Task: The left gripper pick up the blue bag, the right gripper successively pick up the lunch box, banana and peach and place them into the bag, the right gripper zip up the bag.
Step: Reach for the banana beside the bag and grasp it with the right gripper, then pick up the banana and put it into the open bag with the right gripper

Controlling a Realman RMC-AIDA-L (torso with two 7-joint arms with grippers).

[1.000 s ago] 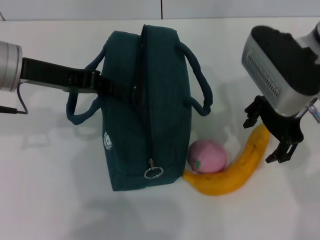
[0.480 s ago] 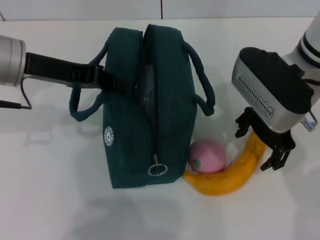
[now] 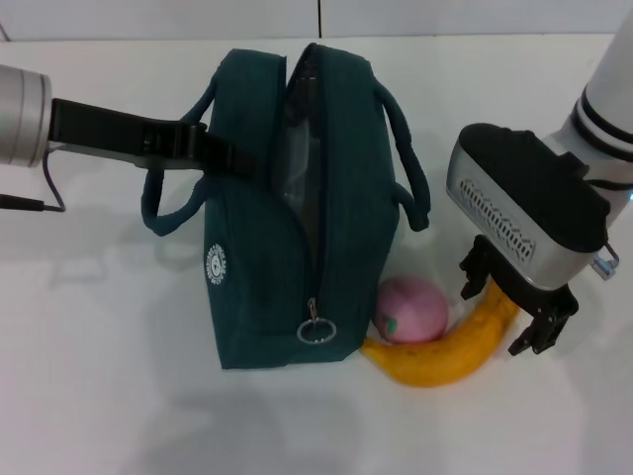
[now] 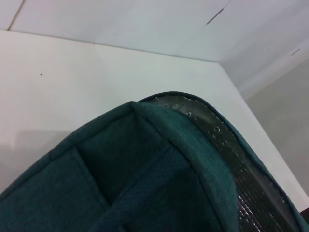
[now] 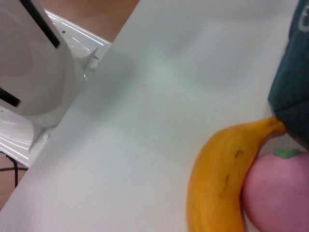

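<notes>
The blue bag (image 3: 257,267) stands in the middle of the table with its top zip open in a long slit showing silver lining; its ring zip pull (image 3: 317,330) hangs at the near end. My left gripper (image 3: 226,158) reaches in from the left and is shut on the bag's left top edge, next to a handle. The left wrist view shows that edge and the lining close up (image 4: 145,169). The banana (image 3: 445,351) lies curved to the right of the bag, with the peach (image 3: 410,309) in its bend, touching it. My right gripper (image 3: 506,305) is open, its fingers astride the banana's right end. The lunch box is hidden.
The white table (image 3: 119,396) has bare room at the front and left. A thin cable (image 3: 30,203) trails by the left arm. In the right wrist view the table's edge drops off beside a white machine part (image 5: 34,72), with banana (image 5: 217,179), peach (image 5: 280,193) and bag corner (image 5: 294,96).
My right gripper has moved down and to the left, so its fingers now straddle the banana's right end. The bag's opening has widened and the bag has shifted slightly right with the left gripper.
</notes>
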